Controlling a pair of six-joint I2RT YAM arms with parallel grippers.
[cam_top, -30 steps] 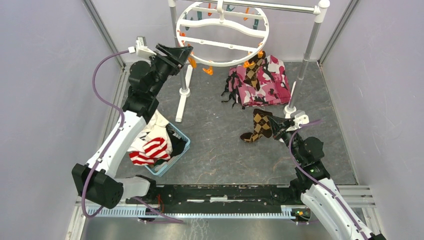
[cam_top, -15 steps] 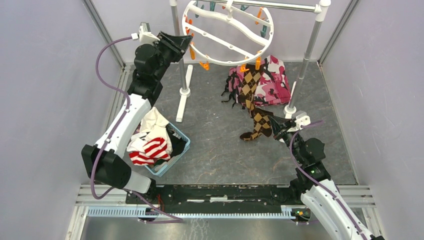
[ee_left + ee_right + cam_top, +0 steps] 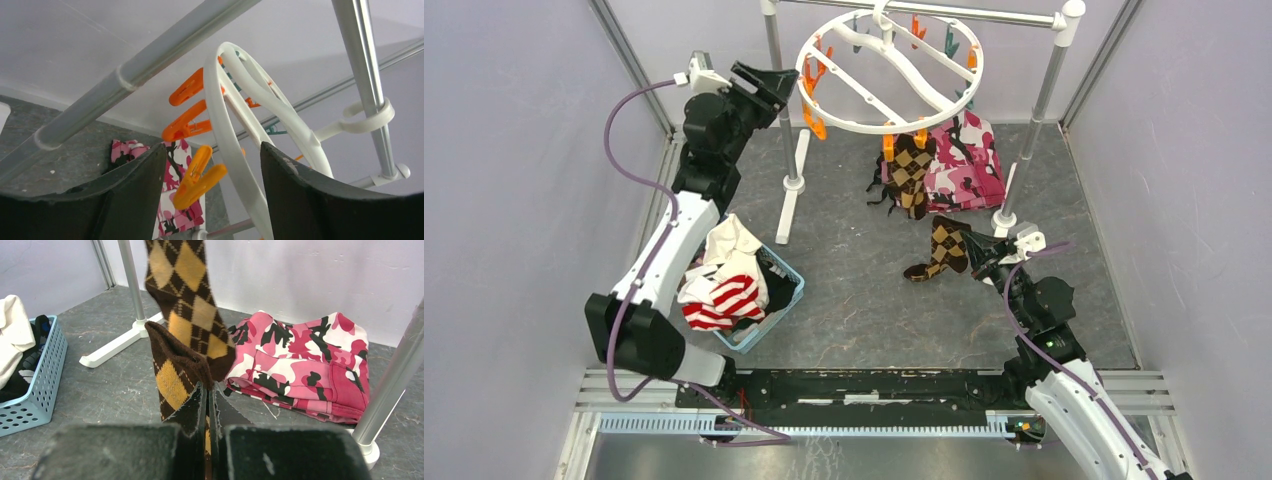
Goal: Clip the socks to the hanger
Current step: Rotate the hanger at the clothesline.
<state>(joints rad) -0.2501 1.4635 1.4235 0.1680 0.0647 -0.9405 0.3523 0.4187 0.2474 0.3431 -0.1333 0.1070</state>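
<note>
White plastic hanger (image 3: pixel 889 75) from above: tilted, one clipped argyle sock (image 3: pixel 910 170) dangling under near rim. Left wrist: left gripper (image 3: pixel 212 155) spread, just outside hanger rim beside orange clothespin (image 3: pixel 200 177). Right wrist: right gripper (image 3: pixel 210 390) pressed together, pinching loose argyle sock (image 3: pixel 172 375) below hanger. Risk: nudged hanger swings, clip missed.

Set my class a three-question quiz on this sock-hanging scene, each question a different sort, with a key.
1. True or false: the open left gripper straddles the rim of the large round white plastic hanger.
2. The shut right gripper holds: A) a red-and-white striped sock; B) a brown-and-orange argyle sock; C) the pink camouflage cloth.
3. How many socks are already clipped to the hanger?
Key: 1 false; 2 B; 3 one, the hanging argyle sock.
</note>
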